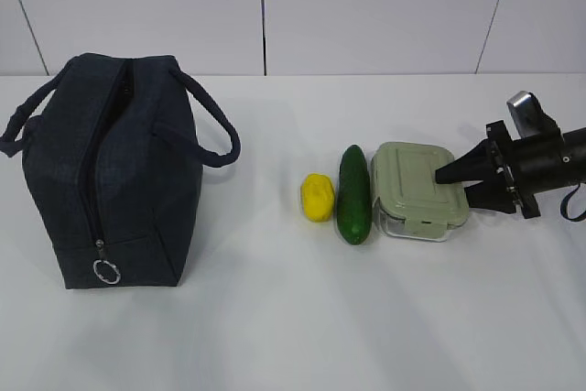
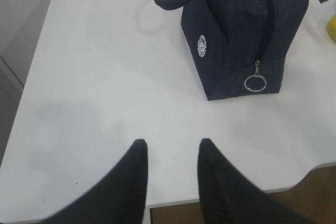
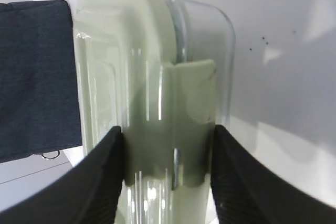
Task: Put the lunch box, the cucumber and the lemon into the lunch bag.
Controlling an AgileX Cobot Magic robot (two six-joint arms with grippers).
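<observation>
One lunch box, one cucumber, one lemon, one lunch bag.

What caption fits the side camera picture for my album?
Right gripper clamps the lunch box beside cucumber and lemon.

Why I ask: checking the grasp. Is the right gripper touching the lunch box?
Touching: the right wrist view shows both fingers pressed against the lunch box sides.
</observation>
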